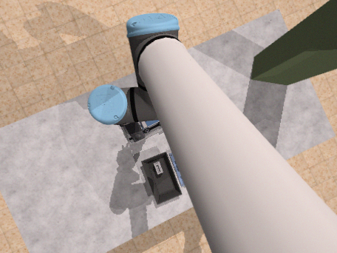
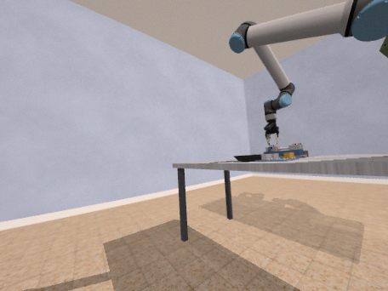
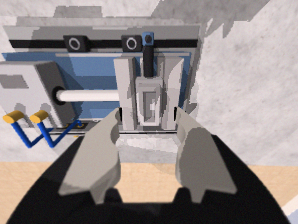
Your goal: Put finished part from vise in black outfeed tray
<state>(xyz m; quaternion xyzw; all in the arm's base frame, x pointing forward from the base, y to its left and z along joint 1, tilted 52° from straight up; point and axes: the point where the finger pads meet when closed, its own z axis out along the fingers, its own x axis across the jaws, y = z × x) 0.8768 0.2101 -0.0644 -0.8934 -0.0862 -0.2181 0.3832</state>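
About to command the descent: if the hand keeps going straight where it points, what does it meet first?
Probably the pocketed block between the vise jaws; the open hand straddles it, though depth is unclear.

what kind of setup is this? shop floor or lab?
Looks like a bare test room staged as a machine-tending cell: one table carrying a vise and a black outfeed tray, plain walls, tiled floor, no other machinery visible.

Matt grey mottled table top [image 3: 240, 100] — smooth pale arm casing [image 1: 222, 148], blue plastic-looking caps [image 1: 107, 103].
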